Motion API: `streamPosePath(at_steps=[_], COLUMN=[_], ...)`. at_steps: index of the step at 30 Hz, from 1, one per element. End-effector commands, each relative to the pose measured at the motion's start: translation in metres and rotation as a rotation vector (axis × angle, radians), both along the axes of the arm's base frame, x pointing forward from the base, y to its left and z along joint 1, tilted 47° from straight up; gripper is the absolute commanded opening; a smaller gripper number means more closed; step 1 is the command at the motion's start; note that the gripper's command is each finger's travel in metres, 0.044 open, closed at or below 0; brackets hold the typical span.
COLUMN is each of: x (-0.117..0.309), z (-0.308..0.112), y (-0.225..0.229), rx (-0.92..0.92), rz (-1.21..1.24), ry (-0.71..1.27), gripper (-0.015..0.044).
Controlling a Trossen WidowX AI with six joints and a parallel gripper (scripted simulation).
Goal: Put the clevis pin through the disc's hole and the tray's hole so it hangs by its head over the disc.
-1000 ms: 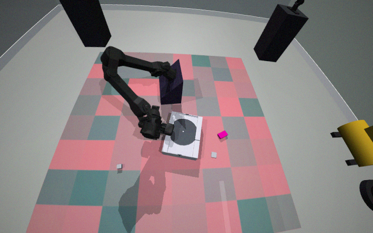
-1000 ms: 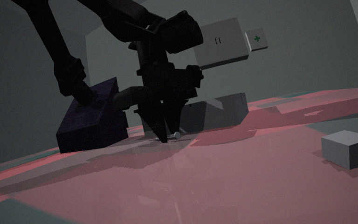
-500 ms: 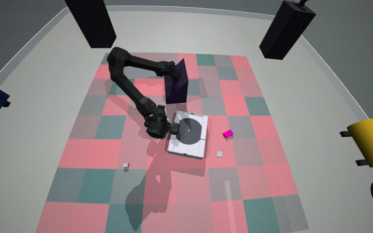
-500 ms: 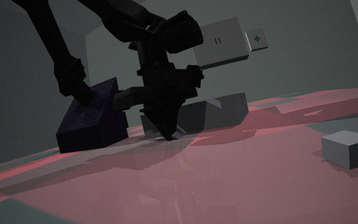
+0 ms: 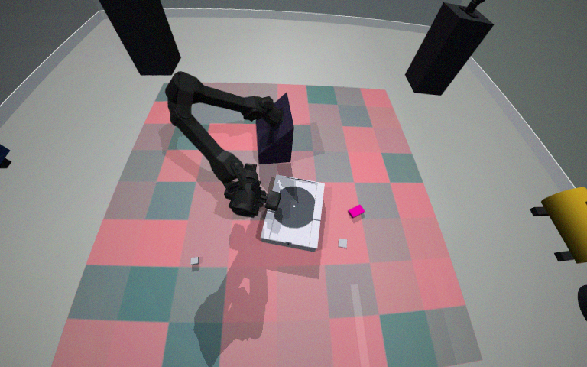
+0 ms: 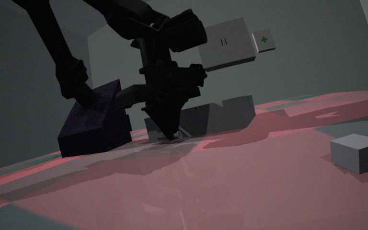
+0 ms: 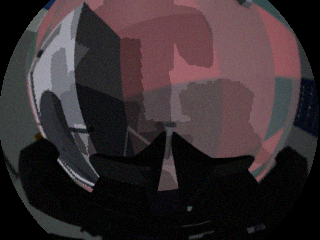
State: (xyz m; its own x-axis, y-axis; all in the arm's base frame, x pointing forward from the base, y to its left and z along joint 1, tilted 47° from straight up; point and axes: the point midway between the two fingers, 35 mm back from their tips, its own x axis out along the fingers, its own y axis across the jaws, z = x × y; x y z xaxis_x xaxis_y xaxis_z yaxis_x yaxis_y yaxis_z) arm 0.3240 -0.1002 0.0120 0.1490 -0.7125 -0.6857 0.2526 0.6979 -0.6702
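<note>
Top vs exterior: disc [image 5: 303, 216] [image 7: 55, 115] face shows from above; exterior gives only side walls of tray [image 5: 269, 233] [image 6: 227, 116] [image 7: 60, 65]
Clevis pin [image 6: 178, 134] [image 7: 170, 125]: hidden in top view; head visible in exterior and wrist
Pin place: low beside tray, on the surface's [image 5: 129, 241] [image 6: 244, 167] [image 7: 195, 100] left-edge side in top view
Pin direction: roughly horizontal; head toward surface's bottom edge, shank toward top edge; long axis roughly along tray's near side wall
Gripper [image 5: 245, 196] [image 6: 172, 138] [image 7: 168, 135]: pointing down, grasping pin shank
Tray contents: disc inside; pin outside
Magenta block [image 5: 356, 211]: right of tray, toward surface's right edge
</note>
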Motion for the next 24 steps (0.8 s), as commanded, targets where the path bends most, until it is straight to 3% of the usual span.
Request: streamPosePath(at_steps=[1, 24], x=[0.002, -0.006], z=[0.01, 0.039], y=[0.009, 0.042], rx=[-0.004, 0.007], rz=[0.002, -0.009], ry=[-0.016, -0.023], gripper=[0.0, 0.0])
